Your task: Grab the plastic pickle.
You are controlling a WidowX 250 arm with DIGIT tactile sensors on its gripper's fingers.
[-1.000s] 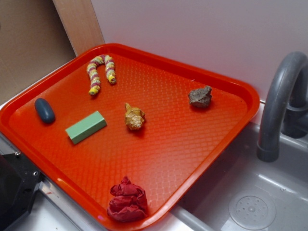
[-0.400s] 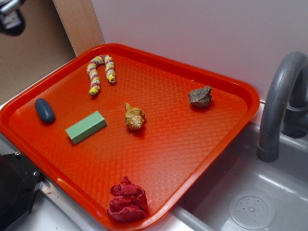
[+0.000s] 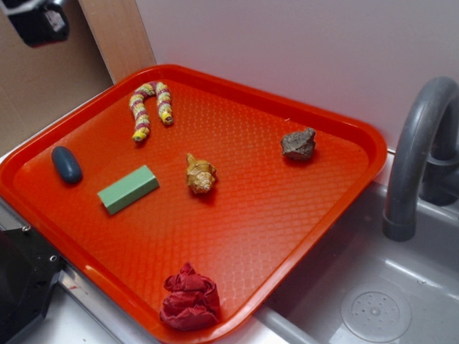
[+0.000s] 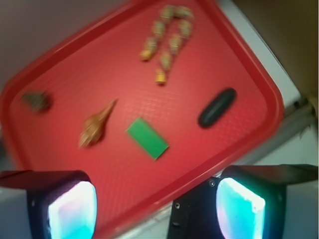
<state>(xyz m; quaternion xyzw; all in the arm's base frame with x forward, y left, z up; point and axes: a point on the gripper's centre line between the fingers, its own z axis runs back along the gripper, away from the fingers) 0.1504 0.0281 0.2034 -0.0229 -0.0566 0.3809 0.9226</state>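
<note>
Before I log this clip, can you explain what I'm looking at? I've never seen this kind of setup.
These are two camera views of one robot arm. The outside view looks down on a red tray beside a toy sink; the dark shape at top left is the arm's gripper. The wrist view, blurred, looks past its two glowing fingers, which stand apart and hold nothing. On the tray lie the dark oval plastic pickle, a green block, a striped worm, a shell, a rock and a crumpled red cloth.
</note>
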